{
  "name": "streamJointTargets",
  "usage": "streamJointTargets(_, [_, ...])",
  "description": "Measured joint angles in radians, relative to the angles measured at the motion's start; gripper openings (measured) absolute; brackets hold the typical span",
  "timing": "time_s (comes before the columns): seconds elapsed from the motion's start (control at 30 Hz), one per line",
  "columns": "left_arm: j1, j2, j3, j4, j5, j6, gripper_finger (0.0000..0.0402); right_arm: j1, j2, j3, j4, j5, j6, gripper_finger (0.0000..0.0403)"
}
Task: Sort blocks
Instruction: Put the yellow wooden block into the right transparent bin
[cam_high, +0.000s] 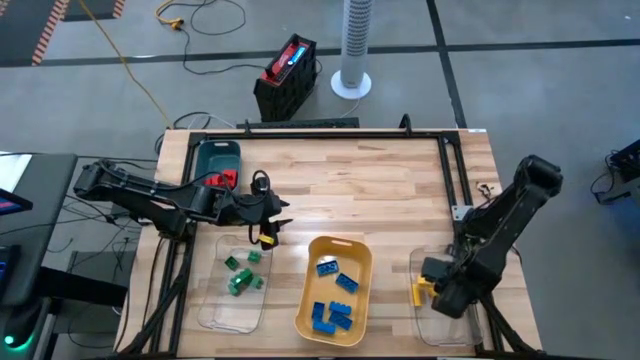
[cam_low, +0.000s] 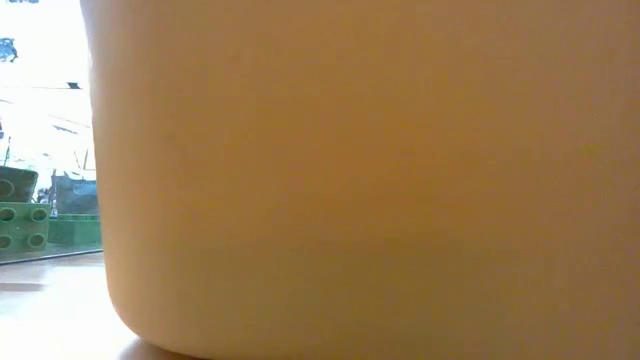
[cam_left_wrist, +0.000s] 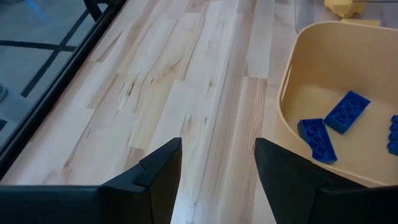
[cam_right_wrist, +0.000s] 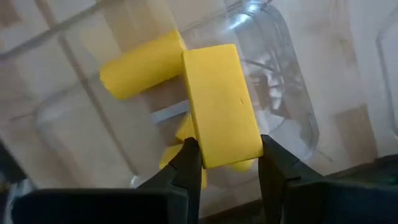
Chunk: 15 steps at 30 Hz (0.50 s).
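While the right gripper (cam_right_wrist: 225, 163) is clamping a yellow block (cam_right_wrist: 220, 106) over the clear tray (cam_high: 447, 325) at the table's front-right corner, it should be lowering before releasing; the left gripper (cam_left_wrist: 217, 168) is hanging open, empty.

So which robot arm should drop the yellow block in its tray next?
The right one. Its end effector is shut on the yellow block directly over the clear tray holding other yellow blocks. The left end effector is open, empty, over bare table.

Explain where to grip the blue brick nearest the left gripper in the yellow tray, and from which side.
Grip the blue brick across its two long sides, mid-length, coming straight down with the open left gripper. It lies flat, hollow underside up, and the wall of the yellow tray likely blocks a sideways approach.
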Motion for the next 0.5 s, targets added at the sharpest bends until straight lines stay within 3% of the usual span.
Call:
streamJointTargets(0.17, [0.0,0.0,0.0,0.001,0.0,-0.007,0.0197,-0.038,0.078,0.0,0.022,-0.002,-0.026,0.0127])
streamJointTargets(0.5, [0.0,0.0,0.0,0.013,0.0,0.002,0.0196,-0.113,0.131,0.0,0.015,-0.049,-0.105,0.022])
